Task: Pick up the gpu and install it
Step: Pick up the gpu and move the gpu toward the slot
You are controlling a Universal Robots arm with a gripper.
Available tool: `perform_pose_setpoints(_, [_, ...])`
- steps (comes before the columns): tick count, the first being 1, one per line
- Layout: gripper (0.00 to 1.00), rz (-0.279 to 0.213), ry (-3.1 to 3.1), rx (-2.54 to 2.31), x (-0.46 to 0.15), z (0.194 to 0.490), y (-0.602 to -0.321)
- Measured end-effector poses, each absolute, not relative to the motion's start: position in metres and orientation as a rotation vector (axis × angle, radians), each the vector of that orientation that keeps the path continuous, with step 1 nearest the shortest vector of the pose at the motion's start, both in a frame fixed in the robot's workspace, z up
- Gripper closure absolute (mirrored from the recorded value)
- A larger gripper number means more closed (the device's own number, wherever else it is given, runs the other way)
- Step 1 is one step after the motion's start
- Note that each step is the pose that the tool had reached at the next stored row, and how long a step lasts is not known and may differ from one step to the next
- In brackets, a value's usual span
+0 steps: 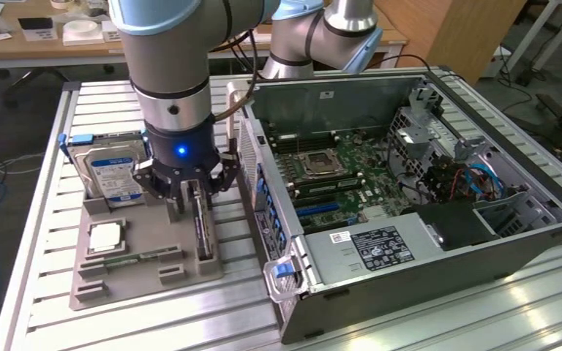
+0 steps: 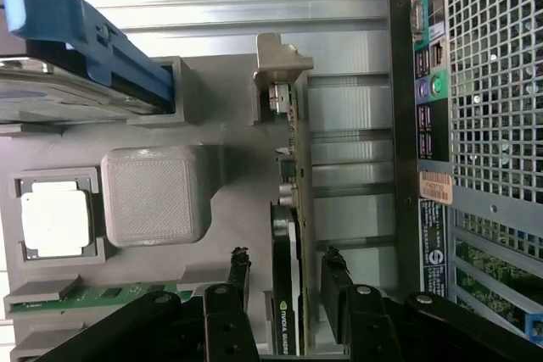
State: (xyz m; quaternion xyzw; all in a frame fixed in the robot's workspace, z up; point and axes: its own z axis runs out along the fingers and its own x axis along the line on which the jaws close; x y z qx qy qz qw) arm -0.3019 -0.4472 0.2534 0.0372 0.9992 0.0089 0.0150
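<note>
The gpu (image 1: 203, 232) stands on edge in the grey fixture tray (image 1: 135, 281) on the desk (image 1: 105, 110), at nine o'clock of the open computer case (image 1: 515, 241) in the exterior view. Its long axis runs twelve to six. The pincer (image 1: 195, 201) hangs directly above it, released, its fingers (image 2: 240, 270) straddling the card with a gap on each side.

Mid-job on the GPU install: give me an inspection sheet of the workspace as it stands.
Surface: slotted metal table, with a grey fixture tray on it.
Job's things: gpu on edge in its tray slot; open computer case beside the tray.
Clutter: hard drive, processor and RAM stick in the tray.
End effector: open, fingers straddling the gpu with a gap on either side.
Cables: blue cables inside the case.
Surroundings: cluttered desk behind the table.
</note>
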Motion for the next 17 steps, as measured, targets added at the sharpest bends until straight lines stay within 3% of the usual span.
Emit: perform_pose_setpoints(17, [0.53,0.028,3.109,0.116,-0.302,0.235,-0.447])
